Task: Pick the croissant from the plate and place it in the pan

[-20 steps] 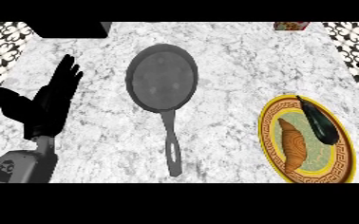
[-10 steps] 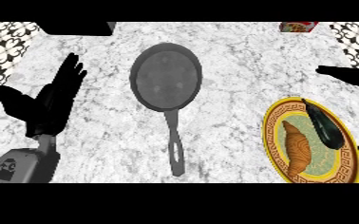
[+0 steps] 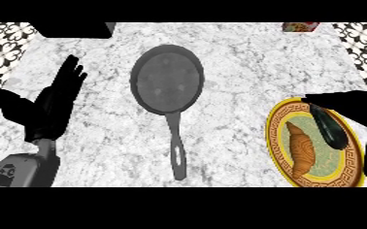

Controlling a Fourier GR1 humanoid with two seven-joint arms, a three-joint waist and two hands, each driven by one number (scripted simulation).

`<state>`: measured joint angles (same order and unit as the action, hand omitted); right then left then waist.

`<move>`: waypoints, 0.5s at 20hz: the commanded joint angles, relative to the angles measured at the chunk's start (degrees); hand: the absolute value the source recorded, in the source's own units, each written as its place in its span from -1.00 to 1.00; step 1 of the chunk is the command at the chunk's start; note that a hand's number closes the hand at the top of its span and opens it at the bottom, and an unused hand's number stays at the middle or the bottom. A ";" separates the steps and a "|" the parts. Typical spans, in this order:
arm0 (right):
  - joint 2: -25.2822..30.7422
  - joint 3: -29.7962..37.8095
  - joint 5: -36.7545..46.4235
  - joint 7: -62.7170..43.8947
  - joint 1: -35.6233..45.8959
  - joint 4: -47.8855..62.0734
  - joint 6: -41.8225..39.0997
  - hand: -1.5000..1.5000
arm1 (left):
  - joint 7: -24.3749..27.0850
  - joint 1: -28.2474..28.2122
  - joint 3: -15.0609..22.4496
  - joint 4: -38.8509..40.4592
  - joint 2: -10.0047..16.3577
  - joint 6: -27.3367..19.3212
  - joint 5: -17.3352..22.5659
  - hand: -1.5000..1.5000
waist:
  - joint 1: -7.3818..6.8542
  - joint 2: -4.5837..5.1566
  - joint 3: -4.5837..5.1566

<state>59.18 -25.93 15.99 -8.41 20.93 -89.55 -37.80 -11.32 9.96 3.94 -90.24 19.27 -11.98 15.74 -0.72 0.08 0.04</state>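
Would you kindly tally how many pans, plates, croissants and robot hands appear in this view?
Pans: 1, the pan
Plates: 1, the plate
Croissants: 1, the croissant
Hands: 2, the left hand and the right hand
Total: 5

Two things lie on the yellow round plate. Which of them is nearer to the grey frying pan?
The golden-brown croissant, on the yellow plate's left half. The dark elongated object lies to its right, farther from the grey frying pan.
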 commanded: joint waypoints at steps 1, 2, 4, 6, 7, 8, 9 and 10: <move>-1.23 -0.14 2.17 -5.86 -2.82 -8.43 -3.21 -1.00 | 0.96 -0.51 -0.31 1.37 -1.78 -0.35 -1.18 0.00 | 1.10 -0.23 0.01; -2.24 -1.52 6.12 -2.29 -0.62 -4.09 -3.92 -1.00 | -0.96 0.80 -0.64 0.47 -0.74 -0.07 -1.44 0.00 | 0.57 -0.09 -0.03; -1.63 -1.75 6.65 -7.78 0.19 -9.76 -5.81 -1.00 | 1.27 -2.78 -0.03 -0.56 -1.82 -0.13 -1.75 0.00 | 0.63 -0.24 0.02; -3.67 -2.94 11.96 -6.81 0.07 -7.71 -4.01 -1.00 | 1.58 -3.20 -1.68 0.20 -0.79 3.18 0.42 0.00 | 0.44 -0.10 -0.02; -2.46 -1.92 13.35 -5.92 -3.38 -9.58 -2.76 -1.00 | 0.76 -1.56 -1.79 -0.15 -1.29 0.86 -1.61 0.00 | 0.88 -0.16 -0.03; -5.84 -3.05 14.54 -7.65 -0.42 -7.68 -5.21 -1.00 | 2.39 -1.64 -1.85 1.47 -2.40 1.55 -1.34 0.00 | 0.53 -0.06 -0.02; -4.52 -1.55 13.91 -10.13 -2.69 -11.47 -6.39 -1.00 | 0.56 -2.52 -1.99 -0.54 -1.50 1.71 -1.46 0.00 | 0.79 -0.18 -0.02; -9.38 -3.97 17.13 -11.11 -1.39 -8.83 -3.96 -1.00 | -0.87 -1.15 0.12 -2.42 -3.55 -1.05 -3.37 0.00 | 0.48 -0.10 -0.04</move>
<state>54.69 -28.29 27.90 -16.01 19.74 -97.68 -42.19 -10.80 8.32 2.89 -90.75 17.51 -11.27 14.24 -0.17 -0.05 0.03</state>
